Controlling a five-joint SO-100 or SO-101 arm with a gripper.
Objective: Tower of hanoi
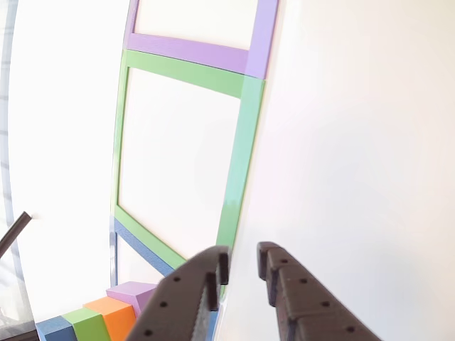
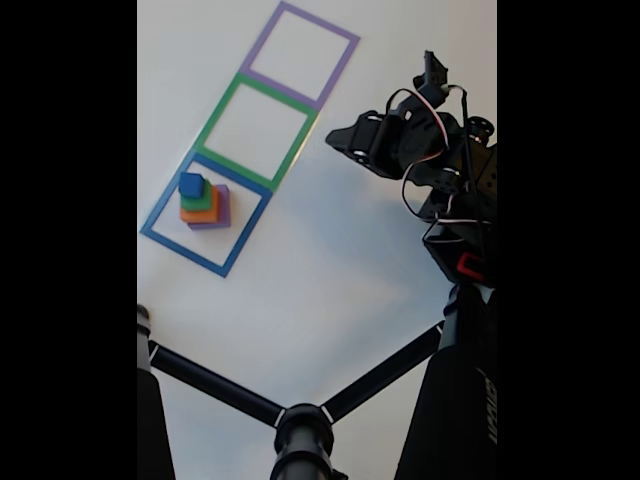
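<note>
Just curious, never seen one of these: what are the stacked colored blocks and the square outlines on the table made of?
The stacked blocks look like matte painted wood or foam: flat color, crisp edges, no shine; I cannot tell which. The square outlines seem to be flat colored tape or paper strips lying flush on the white table.

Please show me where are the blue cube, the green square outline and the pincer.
blue cube (image 2: 191, 184), fixed view, on its top face.
green square outline (image 1: 240, 153), other view, on its right-hand strip.
pincer (image 1: 242, 261), other view, midway between the two dark fingertips, which stand apart.
</note>
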